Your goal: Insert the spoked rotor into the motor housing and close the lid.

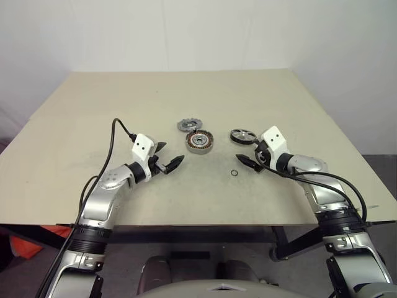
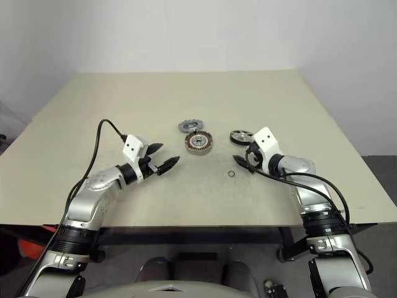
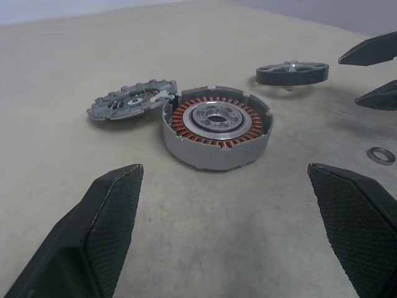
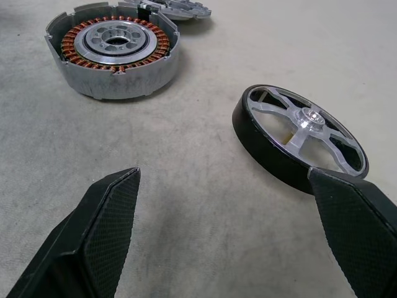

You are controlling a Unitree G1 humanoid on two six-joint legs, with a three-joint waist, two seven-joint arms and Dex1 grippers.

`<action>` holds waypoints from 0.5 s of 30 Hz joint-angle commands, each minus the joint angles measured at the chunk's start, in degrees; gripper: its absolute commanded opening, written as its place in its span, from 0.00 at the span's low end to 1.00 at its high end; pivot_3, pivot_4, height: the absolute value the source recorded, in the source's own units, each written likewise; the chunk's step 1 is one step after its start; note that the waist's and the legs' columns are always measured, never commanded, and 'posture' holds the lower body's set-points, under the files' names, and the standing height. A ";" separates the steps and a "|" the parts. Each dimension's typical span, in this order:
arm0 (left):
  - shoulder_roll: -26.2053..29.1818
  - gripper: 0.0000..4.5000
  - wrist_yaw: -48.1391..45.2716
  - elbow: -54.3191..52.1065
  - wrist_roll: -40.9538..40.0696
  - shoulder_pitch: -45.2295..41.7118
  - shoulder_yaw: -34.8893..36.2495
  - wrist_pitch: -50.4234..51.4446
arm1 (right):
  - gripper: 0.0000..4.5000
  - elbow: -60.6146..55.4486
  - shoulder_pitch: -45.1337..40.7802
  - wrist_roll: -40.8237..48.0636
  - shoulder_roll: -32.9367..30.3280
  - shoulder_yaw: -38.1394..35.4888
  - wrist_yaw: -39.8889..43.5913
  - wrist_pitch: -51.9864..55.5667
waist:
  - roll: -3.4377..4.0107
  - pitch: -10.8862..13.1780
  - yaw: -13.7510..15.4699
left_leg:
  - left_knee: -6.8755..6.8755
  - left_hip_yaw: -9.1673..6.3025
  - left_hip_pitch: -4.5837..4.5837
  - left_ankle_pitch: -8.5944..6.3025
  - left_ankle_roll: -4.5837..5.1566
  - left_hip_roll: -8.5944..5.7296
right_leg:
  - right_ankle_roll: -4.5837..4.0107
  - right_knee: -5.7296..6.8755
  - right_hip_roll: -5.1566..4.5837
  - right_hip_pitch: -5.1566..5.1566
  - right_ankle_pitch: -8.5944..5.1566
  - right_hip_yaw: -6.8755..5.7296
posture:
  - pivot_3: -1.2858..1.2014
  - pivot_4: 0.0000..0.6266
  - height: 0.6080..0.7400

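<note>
I held both hands empty, fingers apart: left hand [image 1: 167, 157] facing the motor housing [image 1: 200, 141] mid-table, right hand [image 1: 246, 151] beside the spoked rotor [image 1: 243, 136], ready for pickup. The lid [image 1: 188, 125] leaned on the housing's far side.

I see a plain beige table [image 1: 74, 118] with four loose parts mid-surface. Motor housing [image 1: 200, 141] sits flat, windings up — the lid [image 1: 188, 125] lies just behind it, its edge leaning on the housing rim. Spoked rotor [image 1: 242, 135] rests apart to the right. Tiny ring [image 1: 234, 173] lies nearer the front edge.
</note>
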 commanded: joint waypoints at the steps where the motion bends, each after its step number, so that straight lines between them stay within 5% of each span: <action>1: 0.04 1.00 -0.07 -1.58 -0.23 -1.00 0.36 -0.78 | 0.99 -0.55 -2.01 -0.18 -0.14 0.12 0.42 -1.05 | 0.00 0.00 0.00 | 0.00 0.00 0.00 0.00 0.00 0.00 | 0.00 0.00 0.00 0.00 0.00 0.00 | 0.52 0.00 1.00; 15: -0.20 1.00 0.42 -1.60 -0.05 -0.65 0.34 -1.10 | 0.99 0.76 -3.18 -0.73 0.17 0.69 0.37 -2.01 | 0.00 0.00 0.00 | 0.01 0.00 0.00 0.00 0.00 0.00 | 0.00 0.01 0.00 0.00 0.00 0.00 | 0.52 0.00 1.00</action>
